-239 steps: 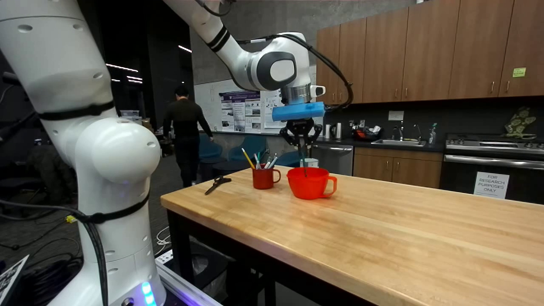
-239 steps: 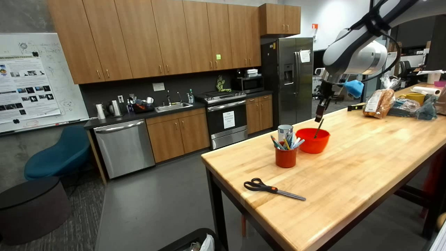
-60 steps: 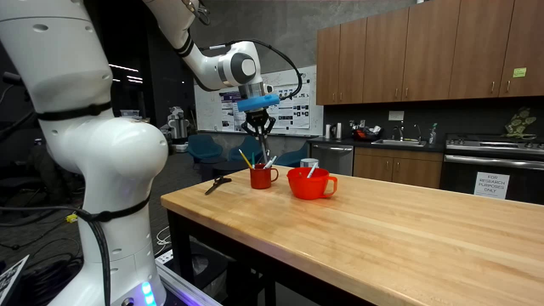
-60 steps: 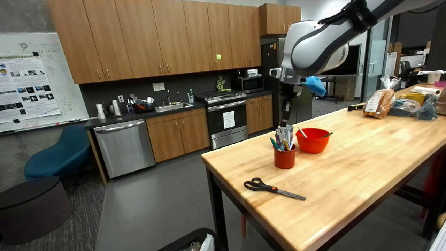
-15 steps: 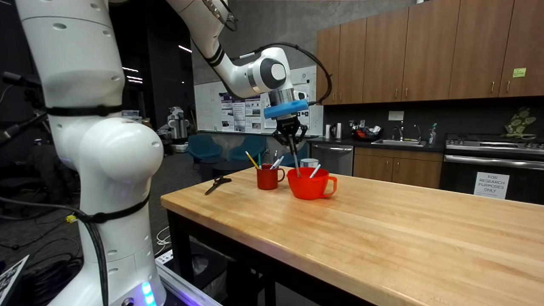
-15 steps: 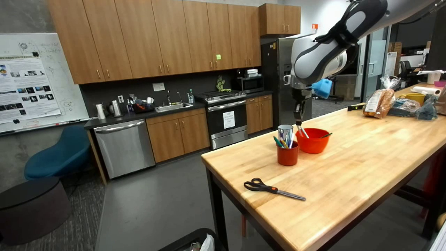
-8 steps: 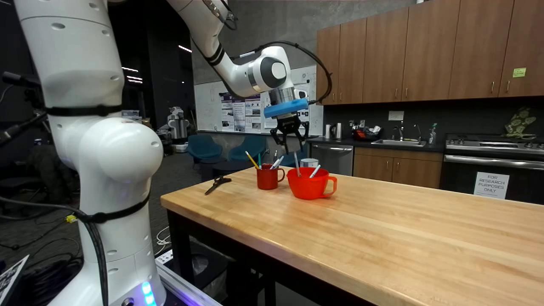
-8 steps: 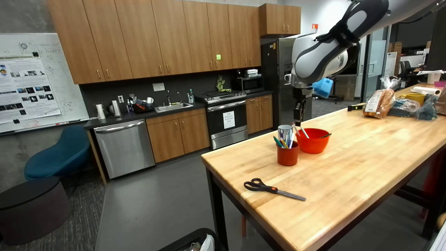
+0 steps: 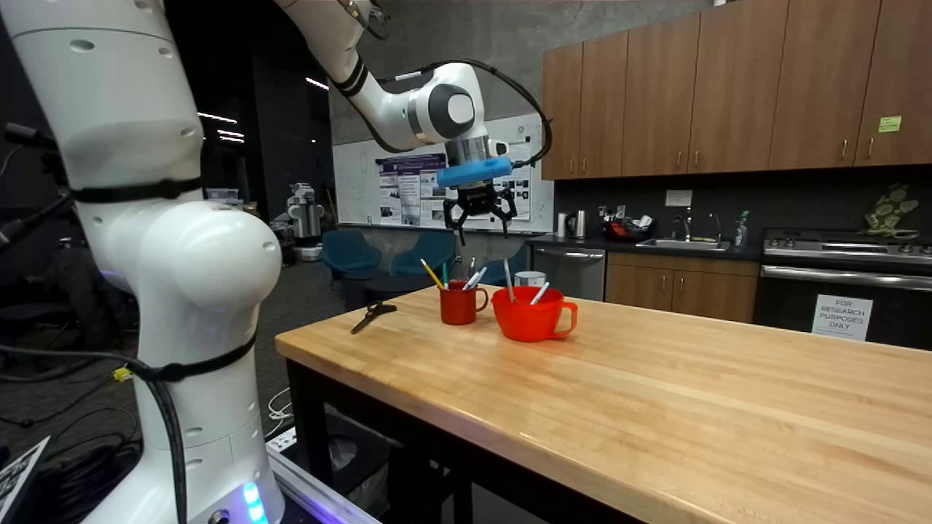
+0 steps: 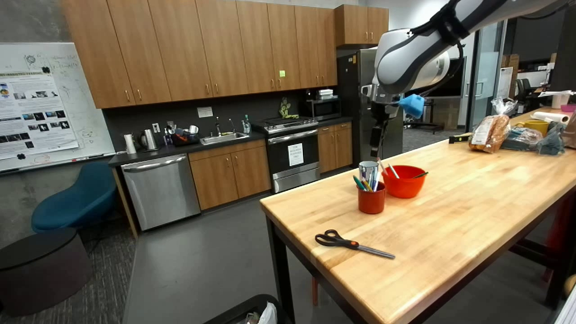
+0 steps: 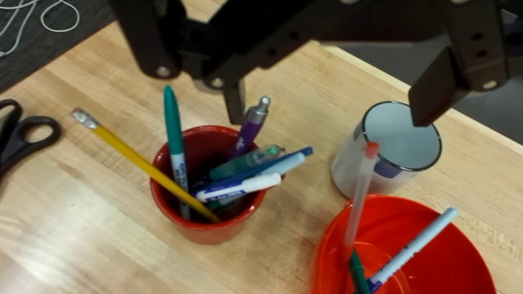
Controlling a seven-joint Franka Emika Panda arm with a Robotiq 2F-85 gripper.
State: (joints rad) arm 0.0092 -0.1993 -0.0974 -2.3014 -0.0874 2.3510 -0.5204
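My gripper [image 11: 331, 118] stands wide open with nothing between its fingers, raised above the table in both exterior views. Below one fingertip in the wrist view is a dark red mug [image 11: 212, 234] crowded with a yellow pencil [image 11: 135, 157], a teal marker [image 11: 173, 122], a purple pen [image 11: 250, 130] and several others. Beside it sits a bright red handled bowl [image 9: 531, 324]. A clear red-ended pen [image 11: 359, 196], a pale blue marker [image 11: 416, 245] and a dark green pen [image 11: 358, 271] lean inside that bowl. Behind them stands a white cup [image 11: 347, 175] with a dark rim.
Black-handled scissors [image 10: 351, 245] lie near the corner of the wooden table [image 10: 450, 234]. Bagged bread [image 10: 490, 132] and other bags rest toward its far end. A bin [image 10: 252, 310] is on the floor below the table.
My gripper has opened and let go of the clear red-ended pen, which now leans in the bowl. It has then risen and shifted from the bowl toward the mug.
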